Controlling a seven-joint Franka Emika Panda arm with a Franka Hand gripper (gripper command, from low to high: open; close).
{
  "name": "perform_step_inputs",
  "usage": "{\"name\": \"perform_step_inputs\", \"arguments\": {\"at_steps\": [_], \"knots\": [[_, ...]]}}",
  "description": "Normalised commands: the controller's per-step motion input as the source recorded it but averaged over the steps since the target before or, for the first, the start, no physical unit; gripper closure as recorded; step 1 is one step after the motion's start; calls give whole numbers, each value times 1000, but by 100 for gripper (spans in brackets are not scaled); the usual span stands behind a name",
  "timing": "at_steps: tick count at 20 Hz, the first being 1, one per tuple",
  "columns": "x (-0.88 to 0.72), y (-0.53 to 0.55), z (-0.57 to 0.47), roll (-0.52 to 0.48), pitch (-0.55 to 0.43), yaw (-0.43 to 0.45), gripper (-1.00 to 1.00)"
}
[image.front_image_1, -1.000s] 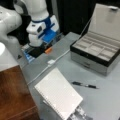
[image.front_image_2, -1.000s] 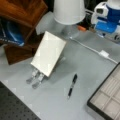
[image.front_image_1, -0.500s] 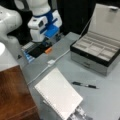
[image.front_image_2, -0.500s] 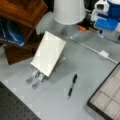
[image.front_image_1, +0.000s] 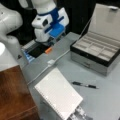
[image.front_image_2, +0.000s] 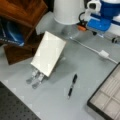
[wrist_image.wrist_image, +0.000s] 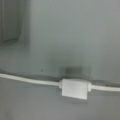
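My gripper (image.front_image_1: 49, 41) is the white and blue hand at a front view's top, hanging over the grey table's back edge; it also shows at a front view's top right (image.front_image_2: 100, 25). An orange piece (image.front_image_1: 48, 50) lies just under it. Nearest on the table is a white cable (image.front_image_1: 40, 73) with a small white block (image.front_image_1: 50, 62) on it. The wrist view looks straight down on that block (wrist_image.wrist_image: 74, 88) and cable (wrist_image.wrist_image: 27, 79), and no fingers show there. A black pen (image.front_image_1: 84, 85) lies farther out on the table.
An open grey compartment box (image.front_image_1: 96, 51) stands at a front view's right. A white spiral notepad (image.front_image_1: 58, 96) leans on a metal stand (image.front_image_2: 35, 79). A brown wooden shelf (image.front_image_1: 13, 97) stands at a front view's left, and the arm's white base (image.front_image_2: 67, 11) at the back.
The hand has shifted up and to the right in a front view, away from the dark patch at the table's edge. The pen, notepad and box have not moved.
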Motion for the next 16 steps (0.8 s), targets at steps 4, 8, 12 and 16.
{"name": "perform_step_inputs", "arguments": {"at_steps": [4, 8, 12, 16], "knots": [[448, -11, 381, -174, 304, -2, -100], [339, -11, 352, -186, 313, 30, -100], [300, -56, 335, -165, 333, 25, -100], [300, -106, 331, -117, 339, 53, -100]]}}
